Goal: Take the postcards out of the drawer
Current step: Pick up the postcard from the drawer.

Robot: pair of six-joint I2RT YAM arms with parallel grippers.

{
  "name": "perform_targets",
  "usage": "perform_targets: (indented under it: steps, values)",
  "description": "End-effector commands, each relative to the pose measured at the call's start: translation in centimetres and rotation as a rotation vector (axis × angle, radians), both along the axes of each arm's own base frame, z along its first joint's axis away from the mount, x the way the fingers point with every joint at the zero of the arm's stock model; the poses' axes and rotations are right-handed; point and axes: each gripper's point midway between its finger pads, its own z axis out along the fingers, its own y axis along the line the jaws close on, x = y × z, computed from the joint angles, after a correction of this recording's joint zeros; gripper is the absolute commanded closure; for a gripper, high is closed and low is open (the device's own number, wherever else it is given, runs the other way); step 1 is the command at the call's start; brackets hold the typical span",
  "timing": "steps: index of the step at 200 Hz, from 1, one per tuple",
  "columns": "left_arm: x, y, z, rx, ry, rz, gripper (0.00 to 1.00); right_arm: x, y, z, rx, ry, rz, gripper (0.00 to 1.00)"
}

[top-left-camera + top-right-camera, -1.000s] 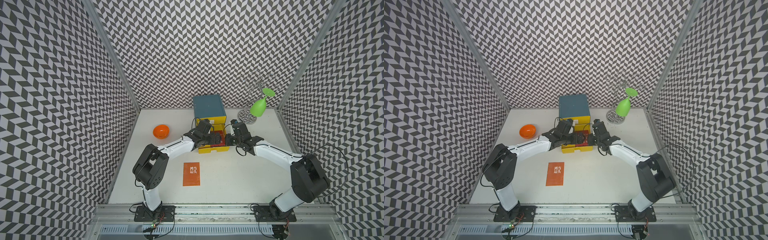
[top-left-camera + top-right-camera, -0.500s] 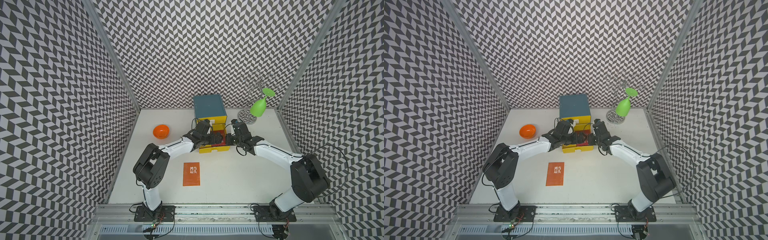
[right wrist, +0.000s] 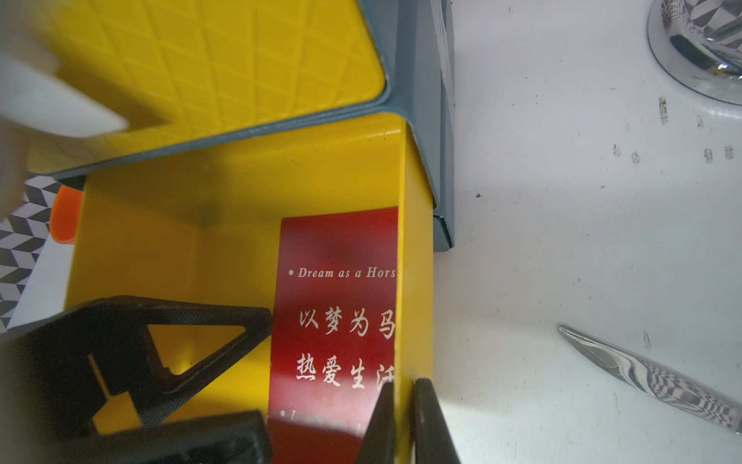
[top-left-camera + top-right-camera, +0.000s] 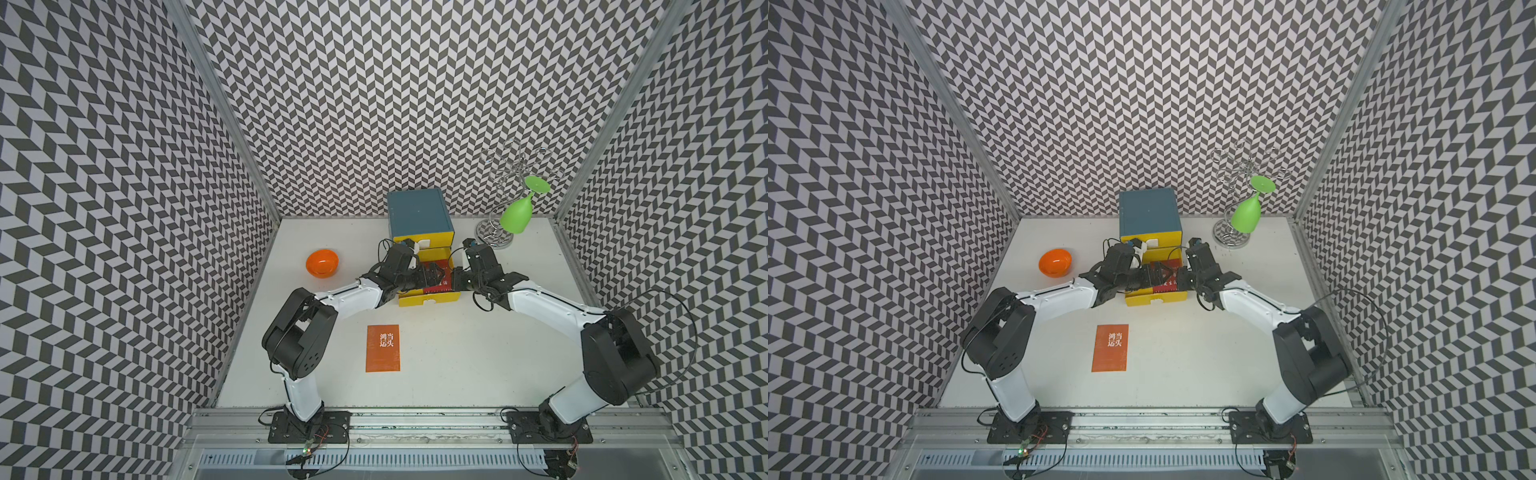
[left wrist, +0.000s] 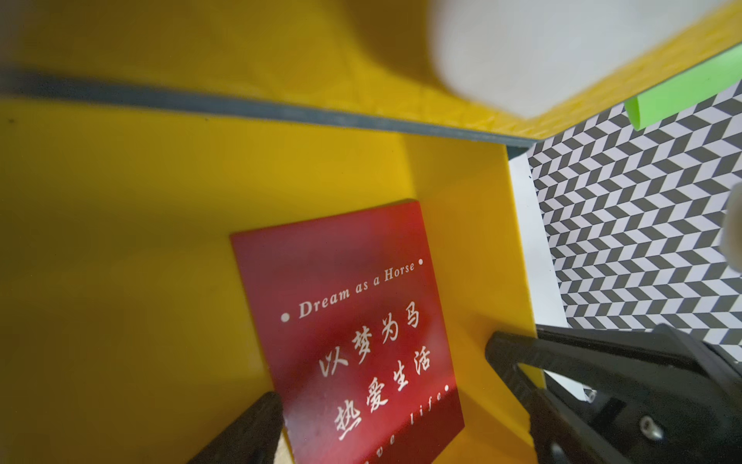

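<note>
Currently: red-card pickup.
Red card (image 5: 349,321): flat inside drawer (image 4: 430,297), against its side wall.
Orange card (image 4: 383,348): on table (image 4: 457,353) before drawer.
Left gripper (image 5: 383,373): spread wide astride red card.
Right gripper (image 3: 404,385): pinching drawer wall.
Next: close left fingers, lift clear.

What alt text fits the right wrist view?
A red card lies in the open yellow drawer against its side wall, which the right fingers pinch. A left finger reaches the card's opposite edge.

Glossy red postcard (image 5: 349,329), smooth yellow plastic drawer (image 5: 120,261), shiny chrome rack (image 3: 698,60)
</note>
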Motion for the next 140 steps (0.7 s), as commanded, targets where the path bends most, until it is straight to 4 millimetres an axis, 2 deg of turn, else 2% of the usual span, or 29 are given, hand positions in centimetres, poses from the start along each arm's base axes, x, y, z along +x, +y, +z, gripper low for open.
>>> perform_targets:
  steps: [1, 81, 108, 140]
  values:
    - [-1.5, -2.1, 2.2, -0.103, -0.032, -0.089, 0.03, -0.2, 2.0, 1.7, 0.09, -0.04, 0.057, 0.9]
    - [-2.1, -2.2, 5.8, -0.245, -0.096, -0.102, 0.03, -0.3, 2.0, 1.8, 0.092, -0.043, 0.057, 0.9]
    - [-2.1, -1.9, 6.5, -0.267, -0.102, -0.089, 0.03, -0.3, 2.0, 1.7, 0.093, -0.04, 0.056, 0.9]
    - [-2.0, -1.6, 6.3, -0.274, -0.082, -0.07, 0.03, -0.3, 2.0, 1.7, 0.093, -0.039, 0.054, 0.9]
